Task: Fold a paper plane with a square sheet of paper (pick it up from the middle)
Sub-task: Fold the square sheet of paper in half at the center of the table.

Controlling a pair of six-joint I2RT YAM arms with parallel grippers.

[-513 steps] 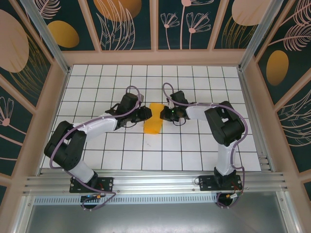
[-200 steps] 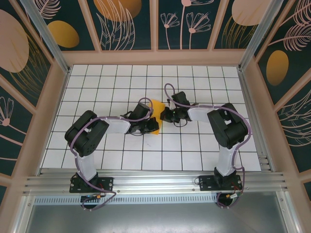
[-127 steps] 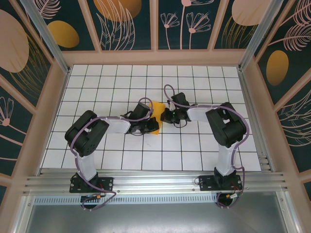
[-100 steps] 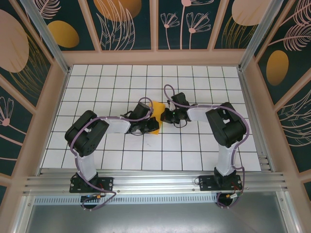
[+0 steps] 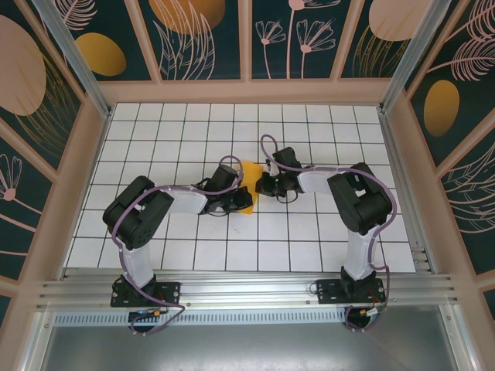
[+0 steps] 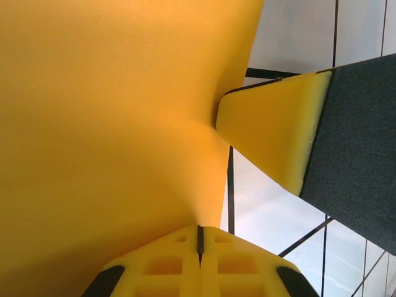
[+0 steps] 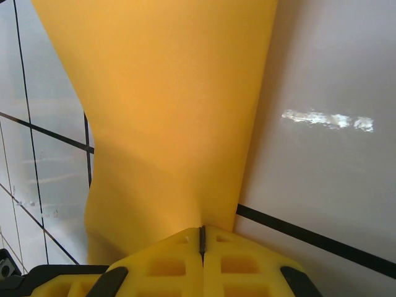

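Left gripper (image 6: 199, 238) first, since it sits nearer to the arm bases: we see its two yellow pads pressed flat together along a thin seam, and the orange-yellow sheet of paper (image 6: 105, 111) runs straight down into that seam, so the jaws are pinching the paper. From above, we find this gripper (image 5: 241, 202) near the middle of the white gridded table (image 5: 309, 232), with its arm reaching in from the left side.

Just beyond the pads in the left wrist view, a yellow-faced finger with a dark back (image 6: 278, 139) comes in from the right and touches the paper's edge. We cannot tell for certain whose finger it is.

A little farther from the bases, we see the right gripper (image 5: 263, 184), just beside the left one and pointing toward it. In its own wrist view its pads (image 7: 202, 238) are also closed tight on each other, and the paper (image 7: 167, 105) rises out of the seam and widens away from the camera, so this gripper is pinching the sheet too.

The sheet (image 5: 249, 167) lies between the two grippers over the central tiles, its far part showing past them. We cannot tell whether it touches the table there.

Beyond the table, we see the dark patterned back wall (image 5: 205, 39).
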